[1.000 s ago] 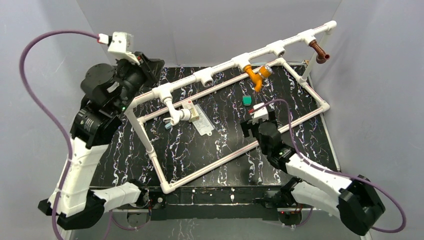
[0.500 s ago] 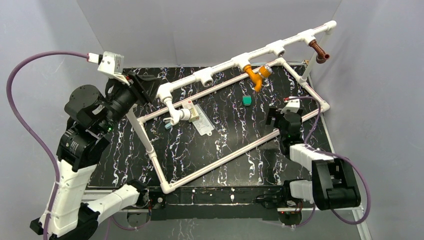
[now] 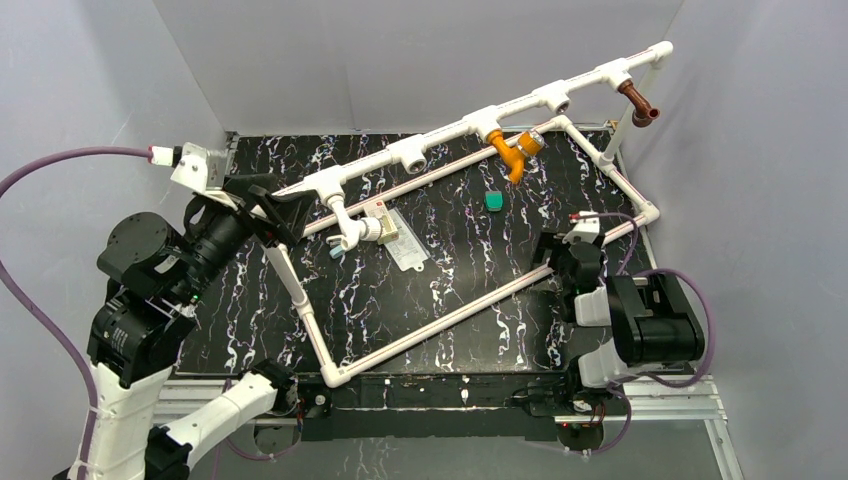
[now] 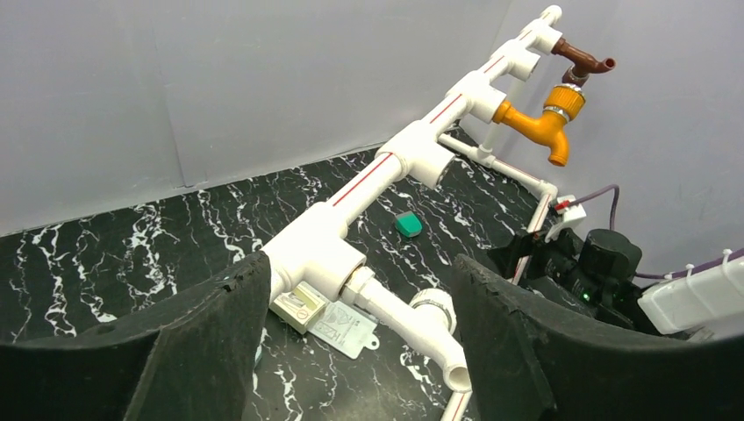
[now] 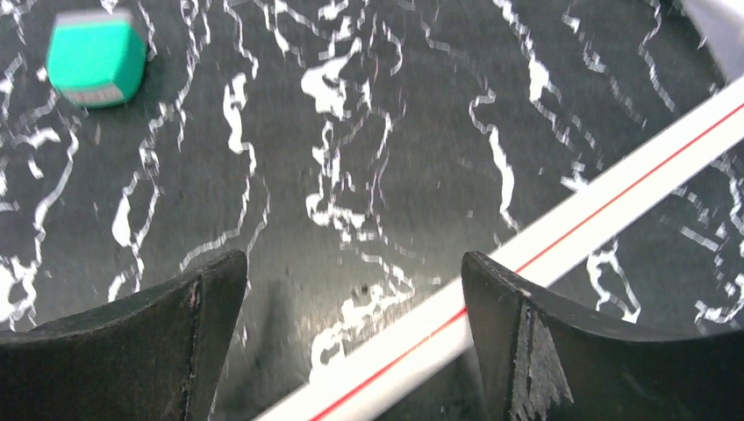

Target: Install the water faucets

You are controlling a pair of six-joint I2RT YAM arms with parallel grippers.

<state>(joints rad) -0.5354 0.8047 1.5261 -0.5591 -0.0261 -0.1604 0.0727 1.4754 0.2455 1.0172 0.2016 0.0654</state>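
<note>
Faucets, three, all fitted into tees on the raised pipe frame (image 3: pixel 440 137):
- white faucet (image 3: pixel 350 228): left tee, hanging below the rail.
- orange faucet (image 3: pixel 513 152): middle tee.
- brown faucet (image 3: pixel 637 102): far right end.

Also present:
- left gripper (image 4: pixel 360 272): jaws wide, empty, just left of the white faucet's tee.
- right gripper (image 5: pixel 346 281): jaws wide, empty, low over the table (image 3: pixel 450 280) at the frame's near rail.
- teal piece (image 3: pixel 493 201): loose on the table.

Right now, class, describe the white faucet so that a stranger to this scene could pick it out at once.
Start at the white pipe frame standing on the black marbled table. Three faucets hang from its raised top rail; go to the leftmost one. This white faucet matches the pipe's colour, unlike its neighbours, the orange faucet and the reddish-brown faucet.
</note>
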